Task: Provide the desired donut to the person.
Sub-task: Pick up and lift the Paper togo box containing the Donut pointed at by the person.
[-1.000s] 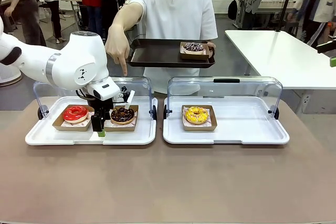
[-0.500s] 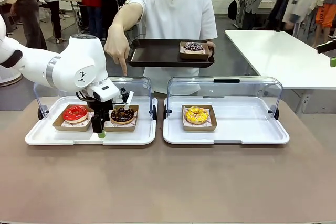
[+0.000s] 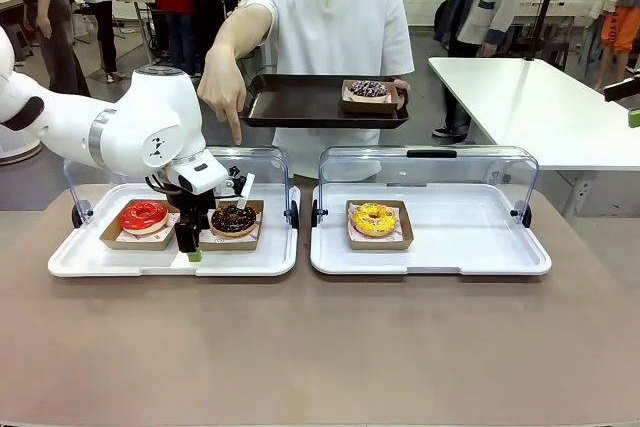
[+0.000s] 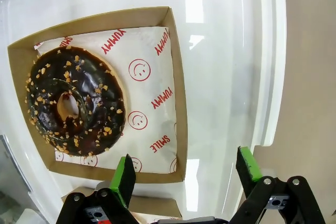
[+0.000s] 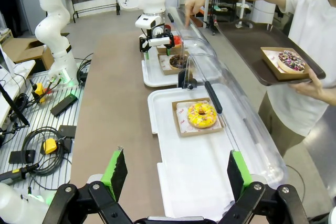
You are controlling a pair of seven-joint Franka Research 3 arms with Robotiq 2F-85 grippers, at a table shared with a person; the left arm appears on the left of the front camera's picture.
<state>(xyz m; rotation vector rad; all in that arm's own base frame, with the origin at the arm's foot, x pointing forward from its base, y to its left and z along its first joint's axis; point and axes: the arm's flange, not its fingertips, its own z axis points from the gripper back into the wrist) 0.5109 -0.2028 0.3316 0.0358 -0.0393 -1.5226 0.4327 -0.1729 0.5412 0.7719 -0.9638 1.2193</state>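
On the left tray: chocolate donut — left hand low beside it, wide, empty.
Right hand: wide, empty.
Person: forefinger points down toward donut.

Robotics lab: loose cables by arm base, white work surface, bystanders behind, lidded donut trays.

Worktop: smooth, matt brown.
White tray: glossy plastic.
Lid: clear, shiny plastic.
Box: matt brown cardboard.
Liner: printed white paper.
Chocolate donut: glossy glaze, rough crumbs.
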